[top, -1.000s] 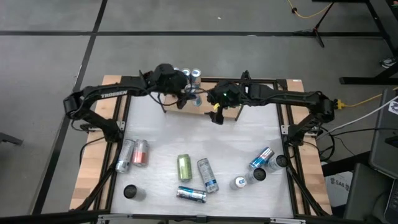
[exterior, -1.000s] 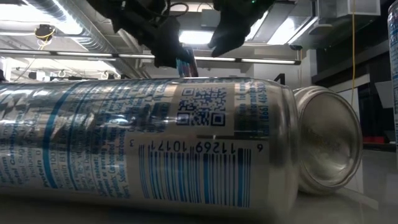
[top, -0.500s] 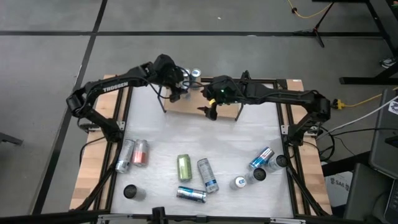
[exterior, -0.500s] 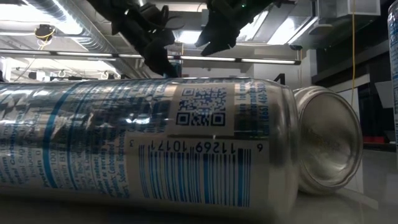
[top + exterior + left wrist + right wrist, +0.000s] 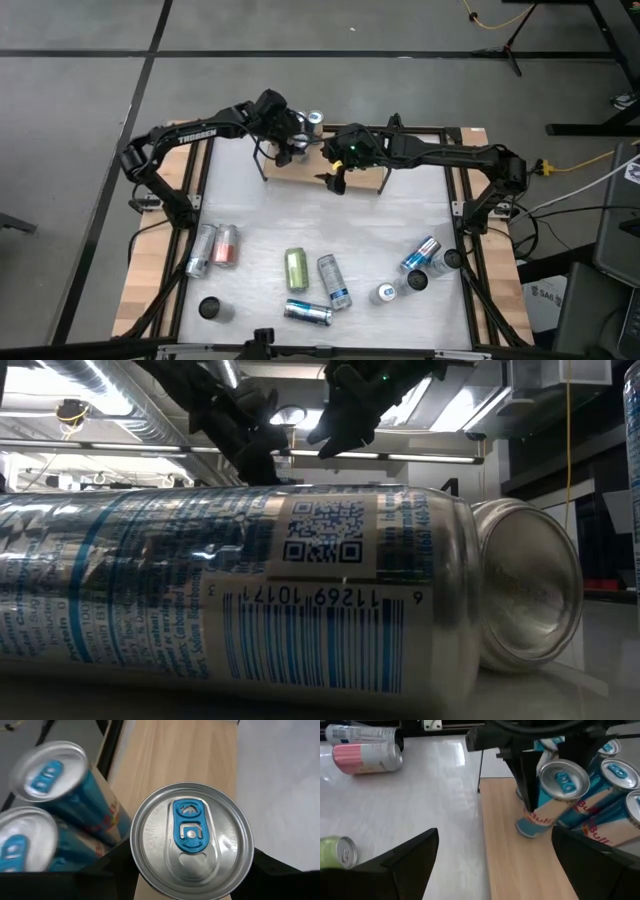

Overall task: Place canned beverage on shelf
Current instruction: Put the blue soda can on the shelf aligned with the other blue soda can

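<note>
One can (image 5: 555, 800) (upright) is clamped by the left gripper (image 5: 283, 140) on the shelf (image 5: 520, 860), upper middle; right gripper (image 5: 335, 181) is held apart.

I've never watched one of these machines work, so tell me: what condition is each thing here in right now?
Left gripper: shut on a can.
Held can: upright, base on the shelf board, unopened.
Shelf: other cans at one end, rest bare.
Right gripper: open, empty, by the shelf.
Pink can: lying on the table.
Green can: lying down.
</note>
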Action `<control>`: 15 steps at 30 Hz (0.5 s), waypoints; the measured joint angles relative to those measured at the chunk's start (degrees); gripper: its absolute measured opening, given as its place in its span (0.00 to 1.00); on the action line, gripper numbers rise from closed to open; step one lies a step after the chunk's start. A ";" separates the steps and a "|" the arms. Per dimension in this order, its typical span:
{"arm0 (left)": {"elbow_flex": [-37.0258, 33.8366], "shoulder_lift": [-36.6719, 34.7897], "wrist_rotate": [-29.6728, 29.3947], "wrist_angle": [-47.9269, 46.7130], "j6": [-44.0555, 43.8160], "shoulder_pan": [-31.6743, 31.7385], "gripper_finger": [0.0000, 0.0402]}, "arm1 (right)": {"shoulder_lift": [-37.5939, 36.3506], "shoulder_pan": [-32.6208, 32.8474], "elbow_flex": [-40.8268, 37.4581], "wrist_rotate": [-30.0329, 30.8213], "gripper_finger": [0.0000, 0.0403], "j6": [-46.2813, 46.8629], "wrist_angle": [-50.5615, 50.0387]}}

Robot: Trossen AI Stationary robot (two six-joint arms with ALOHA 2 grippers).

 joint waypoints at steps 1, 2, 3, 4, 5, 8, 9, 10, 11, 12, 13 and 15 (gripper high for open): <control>0.00 0.48 0.00 0.20 0.01 -0.02 0.53 | 0.00 0.00 0.00 0.00 0.93 0.02 -0.02; 0.00 1.01 -0.11 0.28 -0.09 -0.02 0.53 | 0.00 0.00 0.00 0.00 0.93 0.02 0.00; -0.02 1.51 -0.27 0.18 -0.12 0.00 0.53 | 0.00 0.00 0.00 0.00 0.93 0.01 0.03; -0.07 1.75 -0.14 0.63 -0.25 0.00 0.53 | 0.00 0.00 0.00 0.00 0.93 0.02 0.07; -0.07 1.79 -0.47 0.81 -0.21 0.00 0.53 | 0.00 0.00 0.00 0.00 0.93 0.00 0.03; -0.07 2.05 -1.43 0.92 -0.24 0.00 0.55 | 0.00 0.00 0.00 0.00 0.93 0.00 0.05; -0.04 2.05 -1.81 0.91 -0.21 0.00 0.55 | 0.00 0.00 0.00 0.00 0.93 0.00 0.03; -0.04 2.05 -1.86 0.92 -0.21 0.00 0.56 | 0.00 0.00 0.00 0.00 0.93 0.00 0.02; -0.04 2.05 -1.88 0.92 -0.21 0.00 0.57 | 0.00 0.00 0.00 0.00 0.93 0.00 -0.02; -0.04 2.05 -1.88 0.91 -0.23 0.00 0.58 | 0.00 0.00 0.00 0.00 0.93 0.00 0.00; -0.04 2.05 -1.88 0.88 -0.23 0.00 0.59 | 0.00 0.00 0.00 0.00 0.93 0.00 0.01; -0.04 2.05 -1.93 0.83 -0.23 0.00 0.61 | 0.00 -0.30 0.00 0.00 0.93 0.00 0.01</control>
